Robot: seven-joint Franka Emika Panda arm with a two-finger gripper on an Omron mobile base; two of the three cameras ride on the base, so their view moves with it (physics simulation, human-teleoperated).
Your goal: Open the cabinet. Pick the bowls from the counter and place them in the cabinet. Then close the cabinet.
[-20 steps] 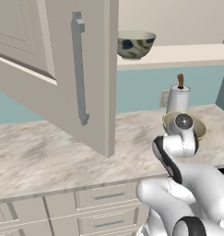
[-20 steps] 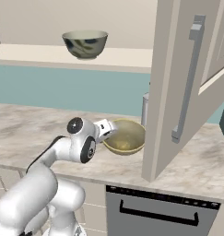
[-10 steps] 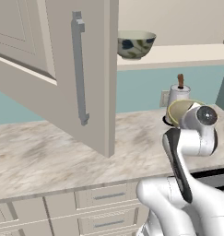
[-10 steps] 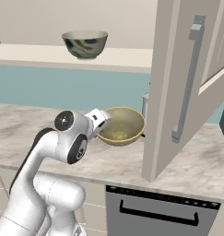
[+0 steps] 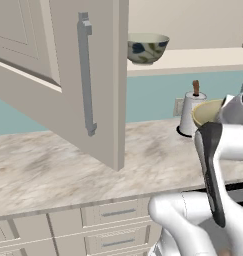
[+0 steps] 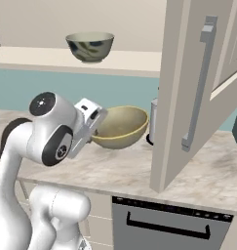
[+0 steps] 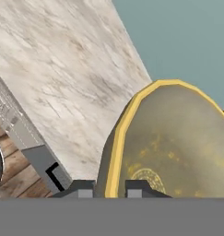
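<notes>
We see the gripper [image 7: 109, 186] clamped on the tan-yellow bowl's [image 6: 119, 127] rim, holding it above the counter [image 6: 115, 168]. The floral bowl [image 6: 89, 46] sits on the open cabinet's [image 6: 181, 93] shelf, farther back.

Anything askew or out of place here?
Nothing damaged or spilled. The tan bowl is tilted, pinched by its rim between the fingers above the counter. The floral bowl sits upright in the open cabinet.
</notes>
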